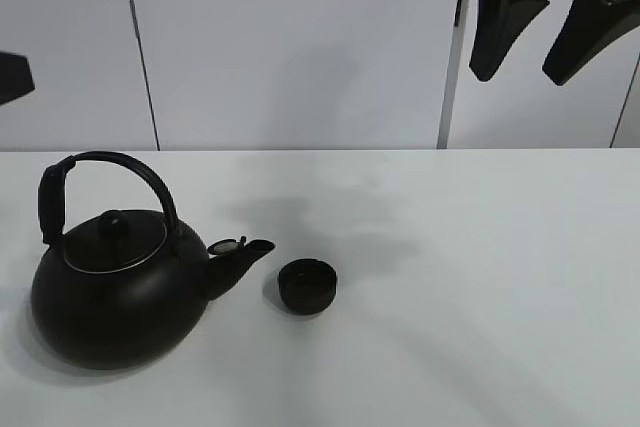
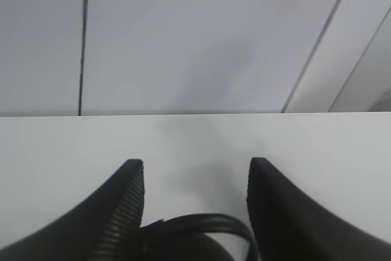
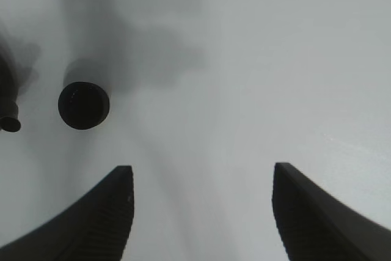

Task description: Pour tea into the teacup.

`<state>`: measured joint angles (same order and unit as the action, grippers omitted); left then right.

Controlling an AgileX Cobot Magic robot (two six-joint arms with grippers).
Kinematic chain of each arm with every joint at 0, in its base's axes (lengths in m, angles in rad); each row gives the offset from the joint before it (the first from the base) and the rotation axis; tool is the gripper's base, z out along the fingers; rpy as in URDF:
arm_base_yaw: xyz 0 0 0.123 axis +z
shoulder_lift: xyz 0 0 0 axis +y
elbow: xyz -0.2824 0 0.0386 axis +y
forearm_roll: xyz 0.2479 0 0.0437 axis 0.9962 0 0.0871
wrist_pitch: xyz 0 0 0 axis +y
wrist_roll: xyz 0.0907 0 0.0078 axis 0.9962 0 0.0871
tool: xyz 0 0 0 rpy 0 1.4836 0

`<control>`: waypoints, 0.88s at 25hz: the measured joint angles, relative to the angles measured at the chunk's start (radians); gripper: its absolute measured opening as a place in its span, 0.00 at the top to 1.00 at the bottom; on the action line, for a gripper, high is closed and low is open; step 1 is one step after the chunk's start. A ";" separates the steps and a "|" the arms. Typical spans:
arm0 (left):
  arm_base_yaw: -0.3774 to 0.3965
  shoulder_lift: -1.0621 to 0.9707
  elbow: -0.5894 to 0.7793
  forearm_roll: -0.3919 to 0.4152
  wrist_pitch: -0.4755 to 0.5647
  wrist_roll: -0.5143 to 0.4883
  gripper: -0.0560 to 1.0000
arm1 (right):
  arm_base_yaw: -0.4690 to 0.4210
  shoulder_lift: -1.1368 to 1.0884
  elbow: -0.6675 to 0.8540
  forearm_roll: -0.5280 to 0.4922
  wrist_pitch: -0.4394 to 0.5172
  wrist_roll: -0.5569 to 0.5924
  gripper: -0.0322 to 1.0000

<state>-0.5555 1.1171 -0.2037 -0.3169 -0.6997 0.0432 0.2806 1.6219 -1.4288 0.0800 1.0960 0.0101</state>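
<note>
The teacup (image 1: pixel 307 285) is a tiny black round cup standing on the white table (image 1: pixel 480 277), just right of the spout (image 1: pixel 243 250) of the big black kettle (image 1: pixel 115 292). My right gripper (image 1: pixel 520 77) hangs open and empty high at the back right, far from both. Its wrist view shows the teacup (image 3: pixel 84 105) and the spout tip (image 3: pixel 9 123) beyond the open gripper (image 3: pixel 201 169). My left gripper (image 2: pixel 194 163) is open and empty, with the kettle's arched handle (image 2: pixel 201 221) between its fingers, low in the view. Only a black part of it (image 1: pixel 12 77) shows at the exterior view's left edge.
A white panelled wall (image 1: pixel 300 47) with dark seams stands behind the table. A metal post (image 1: pixel 450 67) rises at the back right. The kettle's lid has a round knob (image 1: pixel 114 224).
</note>
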 joint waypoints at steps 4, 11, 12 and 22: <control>0.000 -0.053 -0.193 0.004 0.340 0.015 0.58 | 0.000 0.000 0.000 0.003 0.000 0.000 0.53; 0.023 0.058 -0.593 0.012 0.821 0.032 0.47 | 0.000 0.000 0.000 0.007 0.001 0.000 0.53; 0.032 0.094 -0.645 0.012 0.881 0.012 0.47 | 0.000 0.000 0.000 0.007 0.001 0.000 0.53; 0.050 0.429 -1.010 0.022 1.319 -0.139 0.46 | 0.000 0.000 0.000 0.007 0.000 0.000 0.53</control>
<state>-0.5058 1.5462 -1.2132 -0.2954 0.6192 -0.0954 0.2806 1.6219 -1.4288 0.0868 1.0961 0.0101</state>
